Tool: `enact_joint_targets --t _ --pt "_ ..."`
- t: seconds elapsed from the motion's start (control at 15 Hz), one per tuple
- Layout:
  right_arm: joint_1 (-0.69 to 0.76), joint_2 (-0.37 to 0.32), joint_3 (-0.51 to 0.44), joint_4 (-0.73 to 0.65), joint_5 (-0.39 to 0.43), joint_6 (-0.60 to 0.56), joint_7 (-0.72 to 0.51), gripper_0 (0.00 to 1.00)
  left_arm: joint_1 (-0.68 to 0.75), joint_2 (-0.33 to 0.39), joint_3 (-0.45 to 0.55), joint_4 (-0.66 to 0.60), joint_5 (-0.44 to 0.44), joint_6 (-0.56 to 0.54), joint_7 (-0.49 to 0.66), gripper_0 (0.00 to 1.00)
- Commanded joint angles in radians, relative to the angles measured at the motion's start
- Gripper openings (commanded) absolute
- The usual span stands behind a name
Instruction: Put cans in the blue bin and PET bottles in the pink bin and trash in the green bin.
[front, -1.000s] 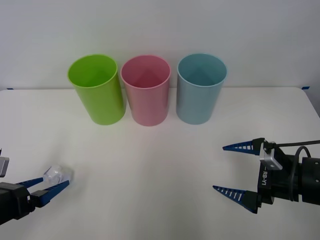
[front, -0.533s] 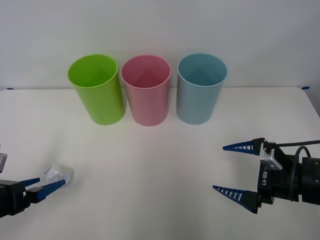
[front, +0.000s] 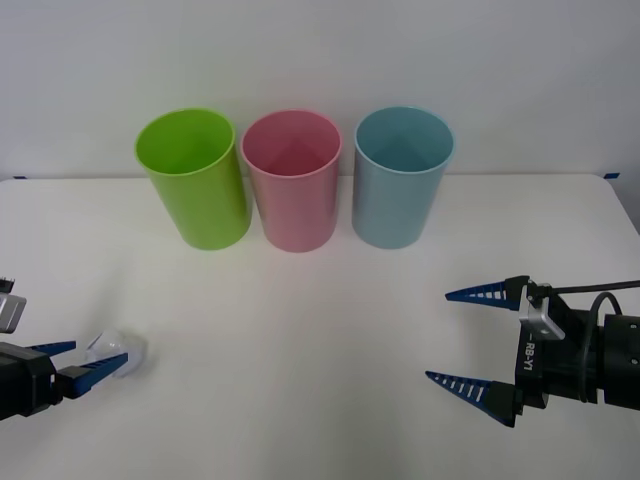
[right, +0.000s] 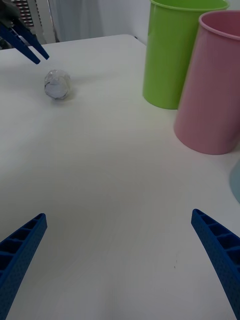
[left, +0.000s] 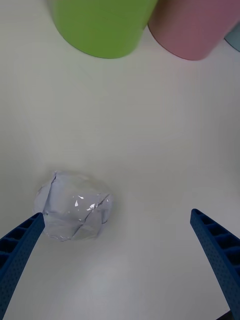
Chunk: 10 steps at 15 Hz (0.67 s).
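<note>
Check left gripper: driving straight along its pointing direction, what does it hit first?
Likely the trash: it lies just ahead of the open left gripper, off-centre by one finger. Farther on stands the green bin. Depth is uncertain.

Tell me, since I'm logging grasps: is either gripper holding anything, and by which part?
Nothing is held. The left gripper is open beside the trash; the right gripper is open over bare table.

The left gripper (front: 88, 365) at eight o'clock is cropped at the frame edge, and one finger partly covers the trash (front: 112, 350).
</note>
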Motion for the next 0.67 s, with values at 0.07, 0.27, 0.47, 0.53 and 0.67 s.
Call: enact_joint_targets --t 0.07,0.27,0.47,0.53,0.67 --pt "0.0 0.0 0.0 0.0 0.0 0.0 0.0 1.0 -0.064 0.0 -0.057 0.045 -0.012 0.002 -0.048 1.0" --pt "0.0 0.0 0.0 0.0 0.0 0.0 0.0 1.0 -0.153 -0.003 -0.142 0.11 -0.016 0.002 -0.054 1.0" --pt "0.0 0.0 0.0 0.0 0.0 0.0 0.0 1.0 -0.199 -0.004 -0.192 0.14 -0.018 0.01 -0.053 1.0" --pt "0.0 0.0 0.0 0.0 0.0 0.0 0.0 1.0 -0.21 -0.004 -0.21 0.146 -0.018 0.01 -0.053 1.0" --pt "0.0 0.0 0.0 0.0 0.0 0.0 0.0 1.0 -0.239 -0.009 -0.245 0.171 -0.018 0.012 -0.057 1.0"
